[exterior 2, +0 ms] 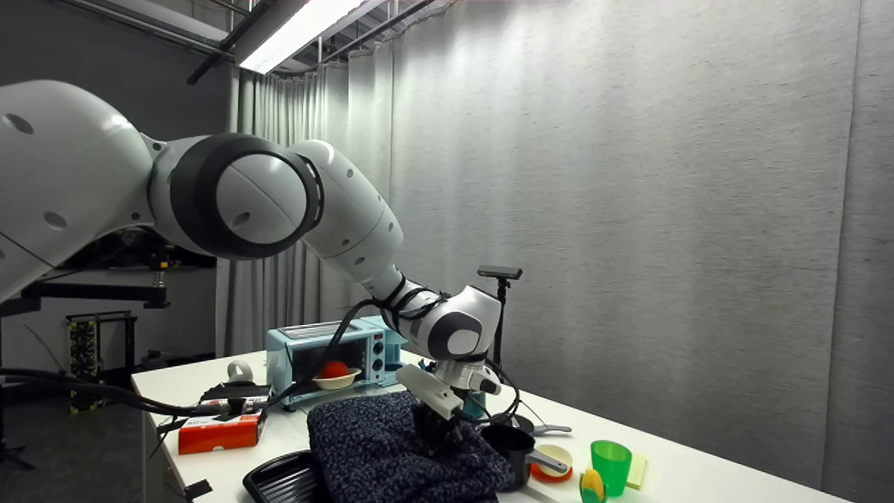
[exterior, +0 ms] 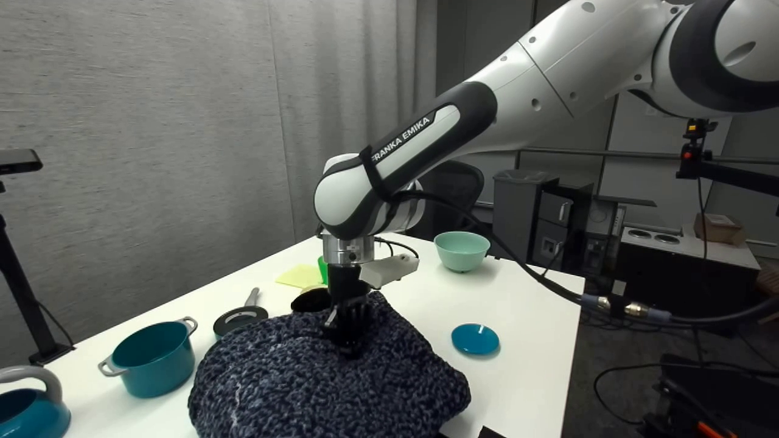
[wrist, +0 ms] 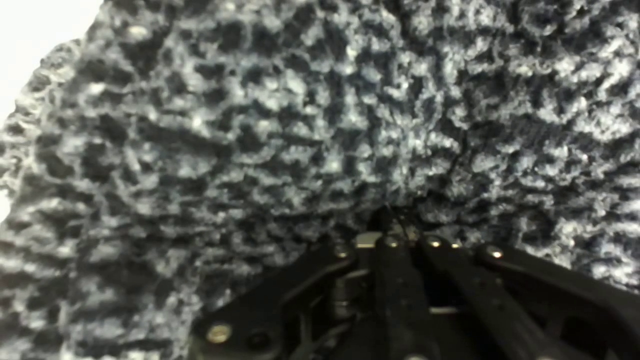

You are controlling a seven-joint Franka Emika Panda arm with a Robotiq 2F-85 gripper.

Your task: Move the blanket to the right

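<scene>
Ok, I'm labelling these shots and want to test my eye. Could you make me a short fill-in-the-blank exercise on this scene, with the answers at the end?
The hand touches the dark, knitted ____.
The colour of the cup is ____.
In an exterior view, the red thing sits in a pale ____.
The blue disc lies on the white ____.

Missing words: blanket; green; bowl; table.
</scene>
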